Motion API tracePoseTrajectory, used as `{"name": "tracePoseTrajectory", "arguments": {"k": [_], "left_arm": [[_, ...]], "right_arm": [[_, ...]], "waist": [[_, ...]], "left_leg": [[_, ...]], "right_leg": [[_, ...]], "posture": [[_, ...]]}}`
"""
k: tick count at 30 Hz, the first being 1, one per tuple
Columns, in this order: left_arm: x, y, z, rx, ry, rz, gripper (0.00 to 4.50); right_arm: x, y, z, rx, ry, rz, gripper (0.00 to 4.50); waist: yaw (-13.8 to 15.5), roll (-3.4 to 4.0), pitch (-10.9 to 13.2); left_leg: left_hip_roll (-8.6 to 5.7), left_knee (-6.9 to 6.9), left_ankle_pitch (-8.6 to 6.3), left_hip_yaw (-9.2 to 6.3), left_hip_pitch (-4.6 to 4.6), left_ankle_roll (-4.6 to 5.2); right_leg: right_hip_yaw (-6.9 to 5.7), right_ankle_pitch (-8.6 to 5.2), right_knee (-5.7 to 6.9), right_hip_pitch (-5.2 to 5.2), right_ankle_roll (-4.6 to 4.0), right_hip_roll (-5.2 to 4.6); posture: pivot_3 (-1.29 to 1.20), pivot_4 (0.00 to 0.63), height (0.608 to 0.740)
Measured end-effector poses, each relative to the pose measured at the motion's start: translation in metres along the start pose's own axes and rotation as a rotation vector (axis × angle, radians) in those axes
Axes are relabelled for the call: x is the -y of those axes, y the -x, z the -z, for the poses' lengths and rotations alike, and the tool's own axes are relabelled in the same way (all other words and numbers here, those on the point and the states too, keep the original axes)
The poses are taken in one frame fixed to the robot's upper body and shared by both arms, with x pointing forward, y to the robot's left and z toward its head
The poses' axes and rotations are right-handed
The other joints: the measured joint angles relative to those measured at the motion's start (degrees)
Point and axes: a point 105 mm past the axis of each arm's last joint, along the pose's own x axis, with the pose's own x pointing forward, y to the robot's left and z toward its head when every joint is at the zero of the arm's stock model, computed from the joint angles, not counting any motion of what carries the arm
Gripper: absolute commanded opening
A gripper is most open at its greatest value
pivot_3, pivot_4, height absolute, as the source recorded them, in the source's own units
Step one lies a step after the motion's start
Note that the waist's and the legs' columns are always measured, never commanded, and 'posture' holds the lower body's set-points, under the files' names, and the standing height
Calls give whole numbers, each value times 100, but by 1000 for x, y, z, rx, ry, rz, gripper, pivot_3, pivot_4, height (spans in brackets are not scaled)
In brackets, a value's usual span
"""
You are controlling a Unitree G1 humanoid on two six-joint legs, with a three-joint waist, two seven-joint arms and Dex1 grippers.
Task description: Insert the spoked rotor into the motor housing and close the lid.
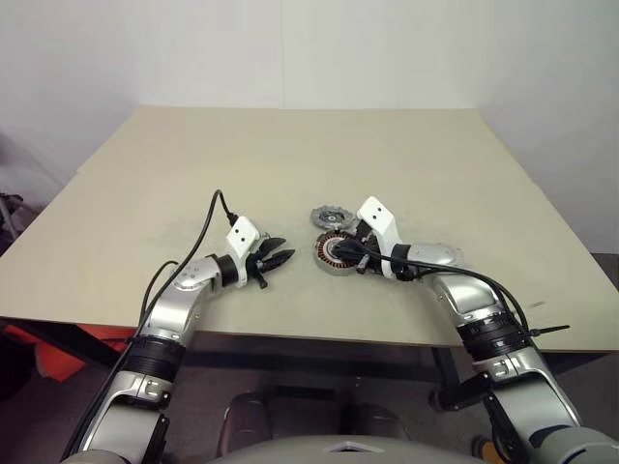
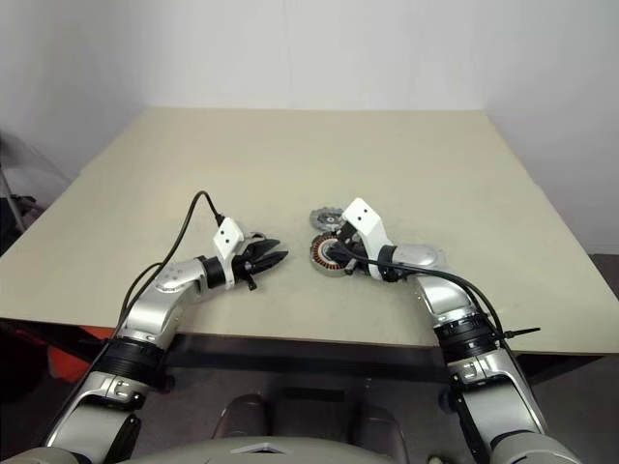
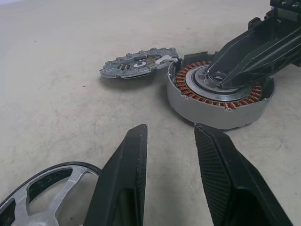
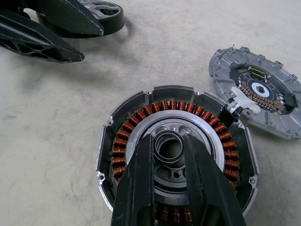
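Right gripper (image 4: 170, 148) clamped on the motor housing's (image 4: 176, 155) central hub, left gripper (image 3: 170, 146) parted and empty nearby, spoked rotor (image 3: 37, 197) lying beneath it.

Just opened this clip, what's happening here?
The robot's right end effector is closed around the centre hub of the motor housing on the table. The left end effector hangs open nearby, by a black-rimmed spoked wheel. A notched grey disc lies beside the housing. Nothing is inserted yet.
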Motion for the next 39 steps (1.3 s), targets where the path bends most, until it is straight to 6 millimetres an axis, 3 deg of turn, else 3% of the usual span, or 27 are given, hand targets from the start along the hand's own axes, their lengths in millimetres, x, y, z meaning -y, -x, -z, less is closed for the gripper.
{"name": "tracePoseTrajectory", "arguments": {"k": [39], "left_arm": [[-1,1,2,-3,-8,-4,1684]], "right_arm": [[16,5,-6,-11,29,52,649]], "waist": [[-6,0,0]], "left_leg": [[1,-5,2,0,-4,3]], "right_leg": [[0,1,1,-3,0,1]], "posture": [[0,0,740]]}}
